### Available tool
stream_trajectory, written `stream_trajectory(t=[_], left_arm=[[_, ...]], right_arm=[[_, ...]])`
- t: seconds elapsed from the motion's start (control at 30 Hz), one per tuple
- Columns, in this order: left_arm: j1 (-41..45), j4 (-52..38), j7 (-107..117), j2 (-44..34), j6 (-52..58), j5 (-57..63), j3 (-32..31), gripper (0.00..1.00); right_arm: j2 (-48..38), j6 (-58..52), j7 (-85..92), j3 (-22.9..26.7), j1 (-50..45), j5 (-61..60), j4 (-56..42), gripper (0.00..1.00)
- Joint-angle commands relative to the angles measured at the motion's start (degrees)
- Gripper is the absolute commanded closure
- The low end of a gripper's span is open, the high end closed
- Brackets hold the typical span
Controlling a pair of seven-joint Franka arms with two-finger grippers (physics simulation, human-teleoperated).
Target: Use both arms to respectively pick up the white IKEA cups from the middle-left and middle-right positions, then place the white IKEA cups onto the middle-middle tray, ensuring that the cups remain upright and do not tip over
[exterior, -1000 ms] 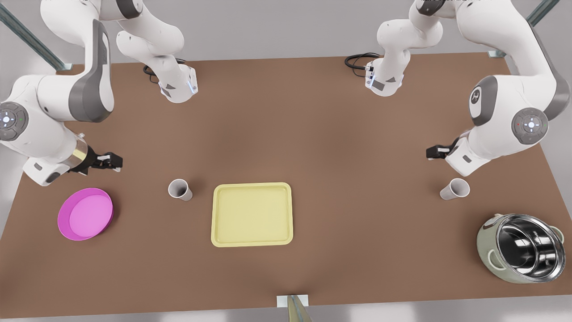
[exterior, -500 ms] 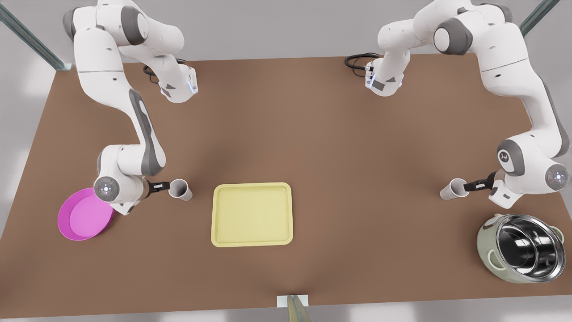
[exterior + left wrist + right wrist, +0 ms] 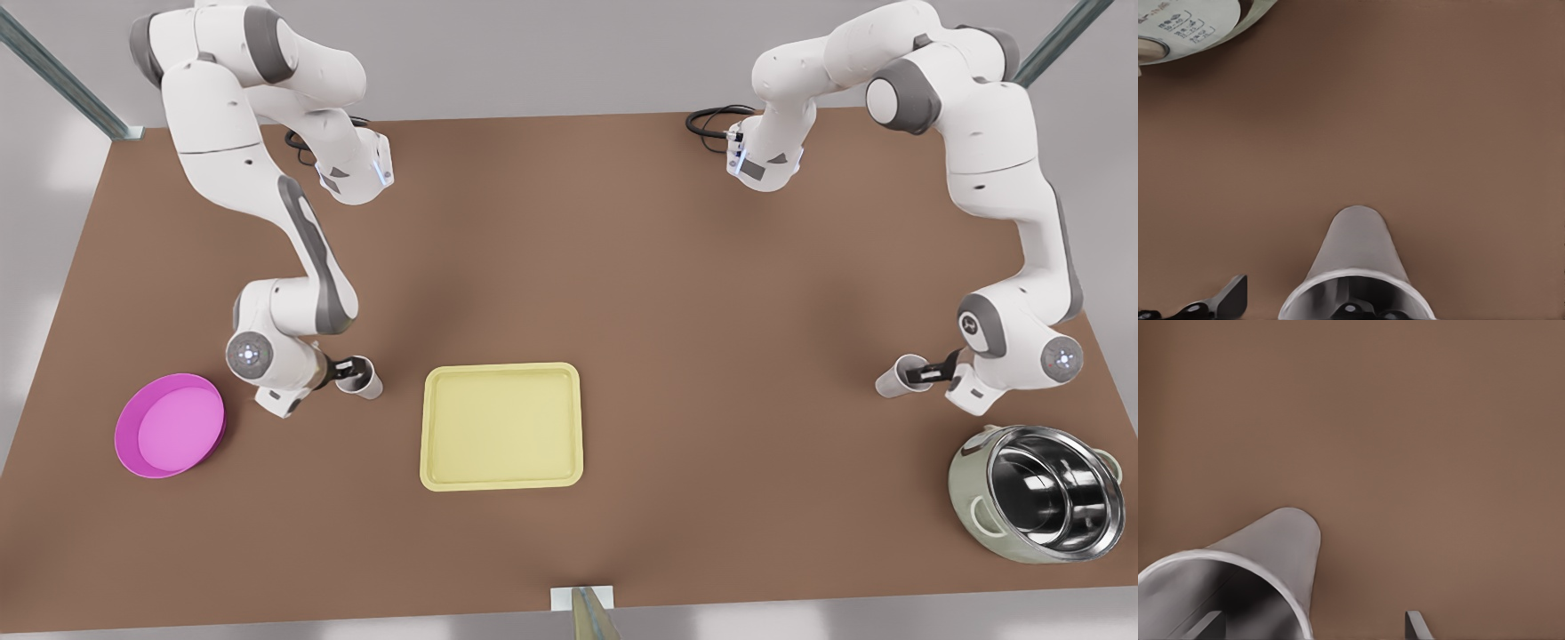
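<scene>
Two white cups stand upright on the brown table, one (image 3: pixel 369 385) left of the pale yellow tray (image 3: pixel 502 427) and one (image 3: pixel 889 383) far to its right in the front view. My right gripper (image 3: pixel 347 374) reaches the cup on the front view's left. In the right wrist view it (image 3: pixel 1310 625) is open, one finger inside the cup (image 3: pixel 1271 547) and one outside. My left gripper (image 3: pixel 925 372) is at the other cup. In the left wrist view it (image 3: pixel 1295 307) is open astride the rim of that cup (image 3: pixel 1358 247).
A pink round bowl (image 3: pixel 169 425) lies close beside the right arm's wrist. A steel pot with a pale green outside (image 3: pixel 1036 502) sits just in front of the left arm, and its pale green side (image 3: pixel 1185 27) shows in the left wrist view. The tray holds nothing.
Both arms have swung down and inward; each gripper has closed the last gap to its cup and now straddles the rim. The cups and tray have not moved.
</scene>
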State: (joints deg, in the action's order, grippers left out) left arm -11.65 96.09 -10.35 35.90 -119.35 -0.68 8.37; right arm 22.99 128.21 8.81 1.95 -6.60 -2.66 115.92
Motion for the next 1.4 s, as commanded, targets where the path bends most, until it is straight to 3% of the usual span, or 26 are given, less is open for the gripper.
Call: stream_trajectory(t=[0.0,0.07,0.1,0.13,0.23,0.27,0.33,0.37,0.47,0.57,0.77,0.83,0.93,1.2,1.23,1.27,1.3,1.33,1.37], left_arm=[[0.0,0.0,0.6,0.0,-1.1,-0.8,0.0,0.5],[0.0,0.0,0.7,0.0,-0.7,-3.1,0.0,0.6],[0.0,0.0,0.7,0.0,-0.6,-3.1,0.0,0.66],[0.0,0.0,0.7,-0.1,-0.4,-3.2,0.0,0.72],[0.7,-0.2,0.6,-1.5,1.0,-3.1,0.0,0.79],[1.9,-0.2,0.7,-3.5,2.2,-3.1,0.0,0.79],[7.4,-3.4,5.0,-6.5,6.2,-2.7,-0.1,0.79],[8.8,-9.4,9.0,-5.0,10.4,-2.8,-2.4,0.79],[13.7,-15.5,31.6,-3.1,11.3,-2.5,-13.3,0.79],[26.2,-19.6,55.5,0.4,11.3,-2.4,-13.3,0.79],[39.6,-34.4,91.9,10.9,9.1,-2.8,-15.1,0.79],[41.1,-34.4,96.0,12.2,2.6,-2.9,-19.1,0.79],[44.4,-34.5,96.8,16.4,-6.9,-2.7,-19.2,0.79],[44.7,-34.0,96.5,20.5,-12.9,-1.3,-18.9,0.79],[44.7,-34.0,96.5,20.8,-12.9,-1.3,-18.9,0.79],[44.7,-34.0,96.5,20.9,-12.9,-1.3,-18.9,0.66],[44.7,-34.0,96.5,21.0,-12.8,-1.3,-18.9,0.34],[44.7,-34.0,96.5,21.0,-12.8,-1.2,-18.9,0.19],[44.7,-34.0,96.5,21.0,-12.8,-1.2,-18.9,0.16]], right_arm=[[0.7,1.0,1.3,0.0,0.0,-0.2,0.0,0.0],[1.2,1.0,1.3,-0.3,0.0,-0.2,0.0,0.0],[1.3,1.0,1.3,-0.3,0.1,-0.2,0.0,0.1],[1.5,1.0,1.4,-0.3,0.1,-0.2,0.0,0.36],[1.9,0.9,2.7,-0.4,0.0,-0.1,-0.4,0.72],[1.8,0.8,2.9,-0.4,-0.1,-0.1,-0.7,0.79],[1.8,0.2,2.9,-0.4,-0.3,-0.1,-1.7,0.79],[1.7,-0.2,2.9,-0.4,-0.4,0.0,-2.3,0.79],[1.8,-1.0,3.2,-0.5,-0.4,-0.8,-5.3,0.79],[4.5,-1.0,2.4,-0.4,-3.2,-6.3,-15.0,0.79],[17.0,-4.0,-7.9,-0.5,-8.8,-12.8,-33.7,0.79],[18.0,-4.5,-16.0,-0.4,-12.6,-12.9,-35.4,0.79],[18.8,-7.8,-18.1,-0.4,-14.2,-12.7,-35.7,0.79],[20.8,-13.2,-18.1,-0.4,-15.8,-12.0,-35.1,0.79],[20.9,-13.2,-18.1,-0.4,-15.8,-12.1,-35.2,0.62],[21.1,-13.1,-18.0,-0.3,-15.8,-12.0,-35.2,0.0],[21.2,-13.0,-18.0,-0.4,-15.8,-12.0,-35.2,0.0],[21.3,-13.0,-18.0,-0.3,-15.8,-12.0,-35.2,0.0],[21.3,-13.0,-18.0,-0.3,-15.8,-12.0,-35.2,0.0]])
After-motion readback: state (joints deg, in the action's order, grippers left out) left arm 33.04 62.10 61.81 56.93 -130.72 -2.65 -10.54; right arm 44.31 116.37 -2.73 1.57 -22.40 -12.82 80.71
